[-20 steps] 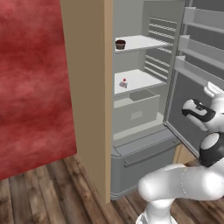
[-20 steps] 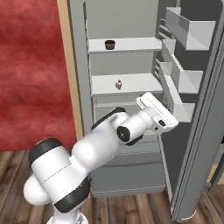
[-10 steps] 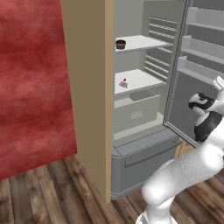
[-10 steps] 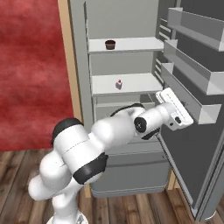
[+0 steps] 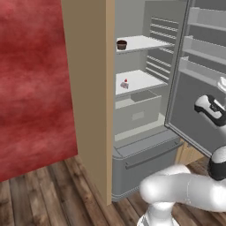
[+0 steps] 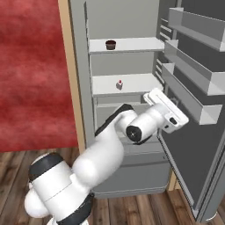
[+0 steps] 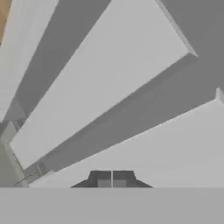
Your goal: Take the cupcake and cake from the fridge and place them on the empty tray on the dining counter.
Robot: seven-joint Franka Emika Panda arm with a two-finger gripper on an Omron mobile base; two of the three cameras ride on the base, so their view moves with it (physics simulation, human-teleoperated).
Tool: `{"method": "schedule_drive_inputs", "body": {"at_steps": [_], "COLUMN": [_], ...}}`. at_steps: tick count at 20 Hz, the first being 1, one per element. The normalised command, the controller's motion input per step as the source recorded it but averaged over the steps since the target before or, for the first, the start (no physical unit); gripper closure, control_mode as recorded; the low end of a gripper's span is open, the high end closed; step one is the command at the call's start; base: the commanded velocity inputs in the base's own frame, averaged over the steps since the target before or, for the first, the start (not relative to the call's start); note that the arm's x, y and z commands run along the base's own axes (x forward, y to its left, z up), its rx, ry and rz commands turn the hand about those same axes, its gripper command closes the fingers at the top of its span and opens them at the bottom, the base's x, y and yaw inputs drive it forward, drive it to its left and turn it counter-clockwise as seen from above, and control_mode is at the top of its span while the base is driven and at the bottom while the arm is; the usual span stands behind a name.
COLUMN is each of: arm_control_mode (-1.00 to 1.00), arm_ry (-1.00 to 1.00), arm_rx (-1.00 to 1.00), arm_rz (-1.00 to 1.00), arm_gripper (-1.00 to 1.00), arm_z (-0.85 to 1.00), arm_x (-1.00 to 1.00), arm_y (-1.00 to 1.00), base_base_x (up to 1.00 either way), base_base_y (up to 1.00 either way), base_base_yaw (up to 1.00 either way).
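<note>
A: Claw first. The robot's dark two-finger gripper (image 7: 112,183) is pinched fully together, its tips meeting with nothing between them. The hand view looks close onto the grey shelves of the open door.

B: Where does the hand sit in the room?

A: In the right base view the white hand is up against the inner side of the tall grey fridge's (image 6: 83,66) swung-open door (image 6: 193,145), near the lower door bins. I'd judge it is pushing the door wider, though contact itself I cannot confirm.

B: And the two items?

A: Both untouched. The small round dark-brown cupcake in its brown wrapper (image 6: 110,44) stands on the upper white shelf (image 6: 136,44). The tiny pale wedge of cake with a red dot on top (image 6: 118,85) sits on the shelf below, above the grey drawer (image 5: 139,115). The left base view agrees: cupcake (image 5: 122,44) above, cake slice (image 5: 125,84) beneath, both well apart from the hand.

B: Progress, then?

A: Early. Fridge open; that much is done. Neither sweet has been picked up, so both fetches and both placements on the blue tray at the dining counter remain.

B: Next call?

A: Likely bring the hand off the door, spread the claw, and reach for one shelf.
</note>
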Motion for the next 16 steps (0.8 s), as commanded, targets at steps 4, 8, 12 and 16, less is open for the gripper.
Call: {"method": "schedule_drive_inputs", "body": {"at_steps": [4,8,12,16], "arm_control_mode": [-1.00,-1.00,-1.00,-1.00], "arm_ry": [0.65,0.79,0.49,0.15], "arm_rx": [-0.07,0.00,-0.01,0.01], "arm_rz": [0.24,0.22,0.14,0.02], "arm_gripper": [1.00,1.00,1.00,1.00], "arm_z": [0.93,0.58,0.14,-0.02], "arm_x": [-0.72,-0.36,-0.20,-0.22], "arm_y": [0.67,0.52,0.87,1.00], "base_base_x": [0.00,0.00,0.00,0.00], "base_base_y": [0.00,0.00,0.00,0.00], "base_base_yaw": [0.00,0.00,0.00,0.00]}}
